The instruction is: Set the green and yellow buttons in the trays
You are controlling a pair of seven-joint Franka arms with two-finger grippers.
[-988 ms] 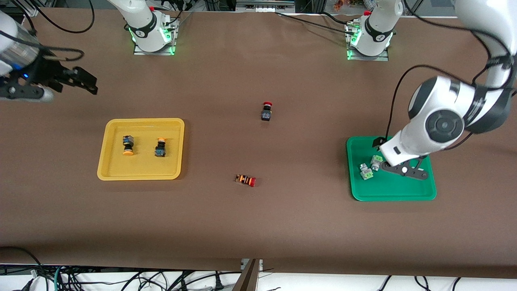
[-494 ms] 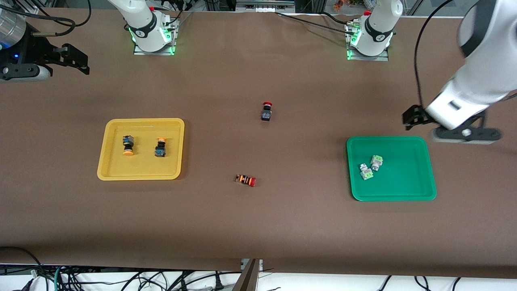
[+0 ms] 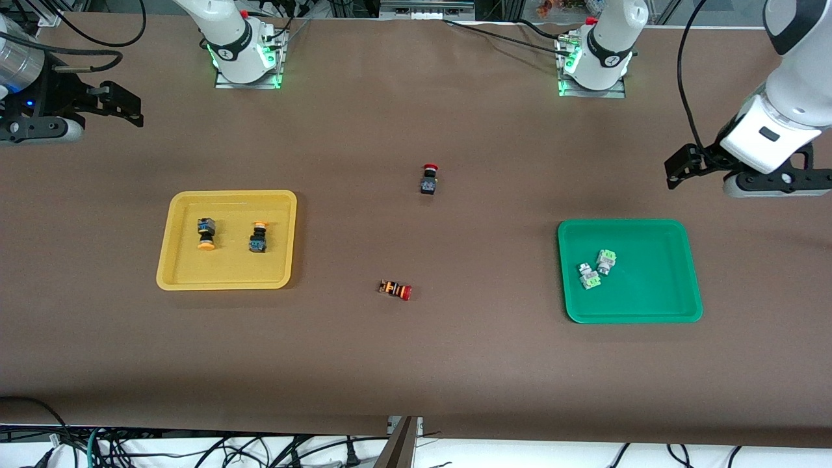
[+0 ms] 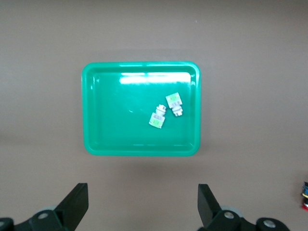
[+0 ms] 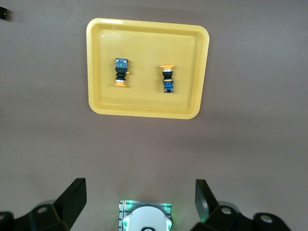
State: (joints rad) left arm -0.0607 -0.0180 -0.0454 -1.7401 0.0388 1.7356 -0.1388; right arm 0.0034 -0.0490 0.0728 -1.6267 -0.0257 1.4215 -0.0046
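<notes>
Two yellow-capped buttons [image 3: 206, 233] [image 3: 259, 236] lie in the yellow tray [image 3: 231, 270]. Two pale green buttons [image 3: 606, 261] [image 3: 589, 276] lie touching each other in the green tray [image 3: 656, 289]. My left gripper [image 3: 679, 168] is open and empty, up over bare table between the green tray and the left arm's base. Its wrist view shows the gripper [image 4: 142, 209], the green tray [image 4: 106, 125] and both green buttons [image 4: 174, 103] [image 4: 158, 118]. My right gripper [image 3: 120, 104] is open and empty, high over the right arm's end of the table. Its wrist view shows the gripper [image 5: 139, 202], the yellow tray [image 5: 144, 103] and both yellow buttons [image 5: 121, 71] [image 5: 168, 78].
A red-capped black button [image 3: 429, 179] stands on the table between the trays. A red-capped button with an orange-striped body [image 3: 396, 289] lies nearer the front camera. Another small white arm's base [image 5: 144, 219] shows under the right gripper.
My left gripper has risen out of the green tray and drawn back toward the left arm's end, leaving both green buttons in it. My right gripper has drawn back a little and still moves slowly.
</notes>
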